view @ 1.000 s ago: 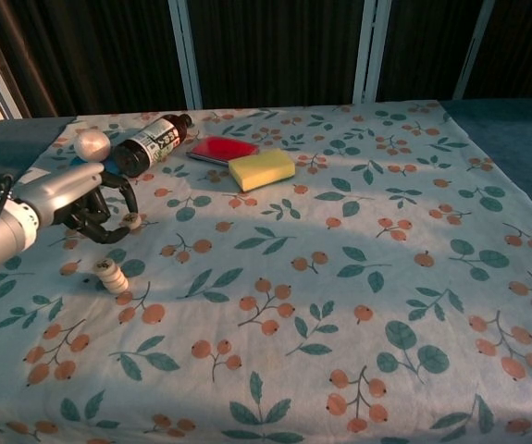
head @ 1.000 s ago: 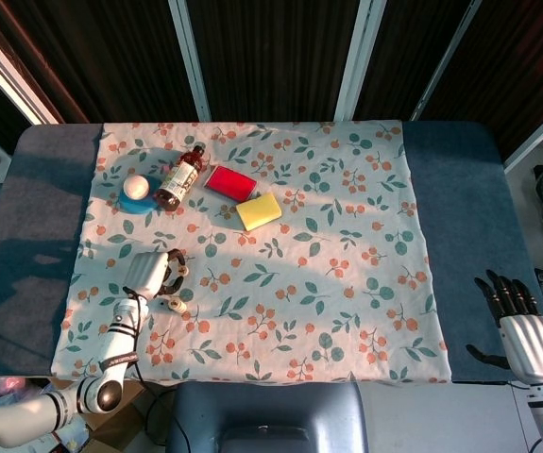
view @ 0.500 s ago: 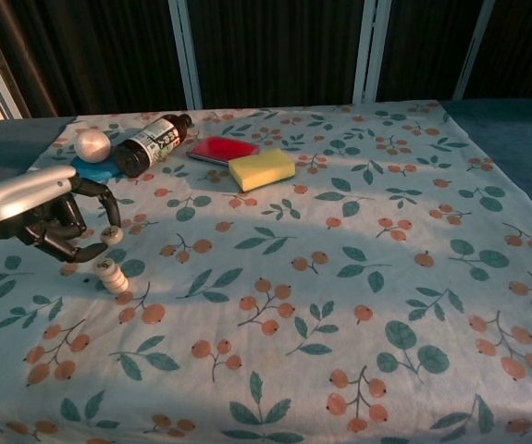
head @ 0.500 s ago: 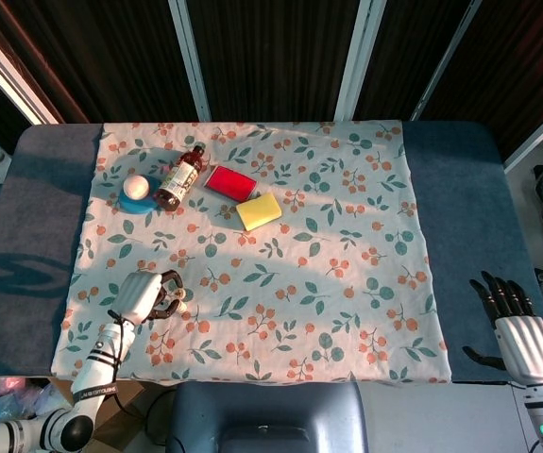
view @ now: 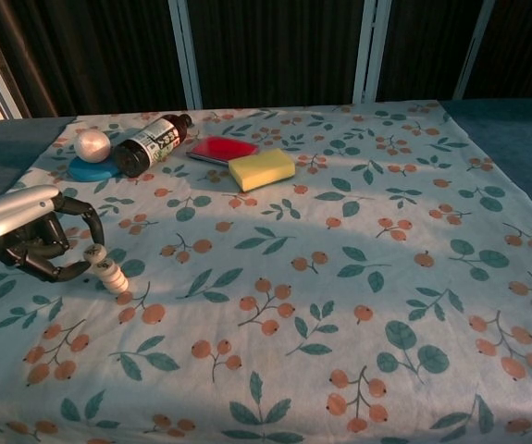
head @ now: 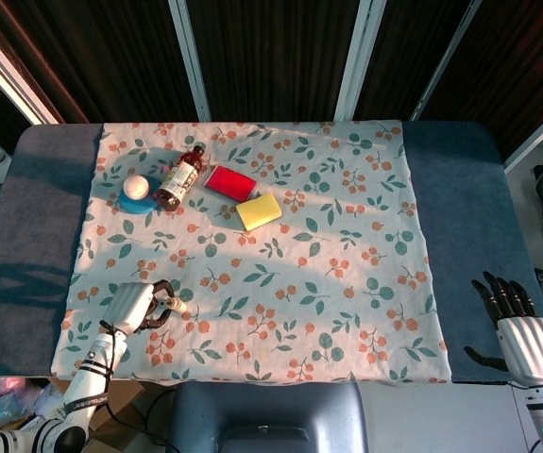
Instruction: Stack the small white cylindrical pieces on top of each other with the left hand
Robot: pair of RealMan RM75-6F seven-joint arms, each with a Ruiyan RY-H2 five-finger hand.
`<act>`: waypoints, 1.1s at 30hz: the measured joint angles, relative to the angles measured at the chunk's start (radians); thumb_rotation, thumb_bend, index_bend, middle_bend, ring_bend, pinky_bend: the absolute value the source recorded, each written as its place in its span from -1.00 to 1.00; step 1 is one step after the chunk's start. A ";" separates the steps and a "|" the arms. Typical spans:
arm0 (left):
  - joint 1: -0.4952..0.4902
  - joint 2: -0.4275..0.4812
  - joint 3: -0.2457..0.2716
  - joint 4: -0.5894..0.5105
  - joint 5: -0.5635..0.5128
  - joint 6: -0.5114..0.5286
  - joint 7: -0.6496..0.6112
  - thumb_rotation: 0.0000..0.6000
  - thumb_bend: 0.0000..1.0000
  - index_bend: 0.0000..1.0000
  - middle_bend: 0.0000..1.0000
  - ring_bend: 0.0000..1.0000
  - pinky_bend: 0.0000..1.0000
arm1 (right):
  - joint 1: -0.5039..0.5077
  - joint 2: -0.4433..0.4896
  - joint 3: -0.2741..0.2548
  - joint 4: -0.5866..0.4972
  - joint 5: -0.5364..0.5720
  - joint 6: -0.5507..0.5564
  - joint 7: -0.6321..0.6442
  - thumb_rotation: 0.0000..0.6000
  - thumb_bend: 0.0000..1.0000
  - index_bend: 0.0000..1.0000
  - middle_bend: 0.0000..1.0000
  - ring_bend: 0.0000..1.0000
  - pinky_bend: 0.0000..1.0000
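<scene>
A short stack of small white cylindrical pieces point(view: 112, 276) point(head: 179, 307) stands on the floral cloth near the front left. My left hand point(view: 32, 242) point(head: 135, 306) is just left of it, fingers curled. It pinches one more white piece point(view: 95, 252) between thumb and a fingertip, right at the top of the stack. I cannot tell if that piece rests on the stack. My right hand point(head: 521, 332) hovers over the blue table edge at the far right, fingers apart, holding nothing; the chest view does not show it.
At the back left lie a brown bottle point(view: 152, 142) point(head: 179, 176) on its side, a white ball point(view: 91, 144) on a blue dish point(view: 88, 171), a red flat block point(view: 221, 148) and a yellow sponge point(view: 261, 168). The floral cloth point(view: 340, 277) covers the table.
My left hand has drawn back toward the front left edge and risen a little, bringing the pinched white piece to the top of the stack. The right hand barely moved.
</scene>
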 measured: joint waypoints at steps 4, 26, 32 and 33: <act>0.000 -0.014 -0.003 0.028 -0.004 -0.004 -0.004 1.00 -0.23 0.02 1.00 1.00 1.00 | 0.000 0.001 0.001 -0.001 0.002 0.000 0.001 1.00 -0.70 -1.00 -1.00 -1.00 -1.00; -0.007 -0.050 -0.012 0.062 -0.012 -0.015 0.015 1.00 -0.23 -0.01 1.00 1.00 1.00 | -0.002 0.004 0.002 0.000 0.003 0.003 0.009 1.00 -0.69 -1.00 -1.00 -1.00 -1.00; -0.007 -0.047 -0.011 0.062 -0.013 -0.023 0.013 1.00 -0.23 -0.09 1.00 1.00 1.00 | -0.001 0.003 0.002 -0.001 0.004 0.000 0.005 1.00 -0.70 -1.00 -1.00 -1.00 -1.00; -0.007 -0.047 -0.011 0.063 -0.013 -0.024 0.012 1.00 -0.23 -0.11 1.00 1.00 1.00 | -0.001 0.003 0.002 -0.001 0.004 0.001 0.005 1.00 -0.70 -1.00 -1.00 -1.00 -1.00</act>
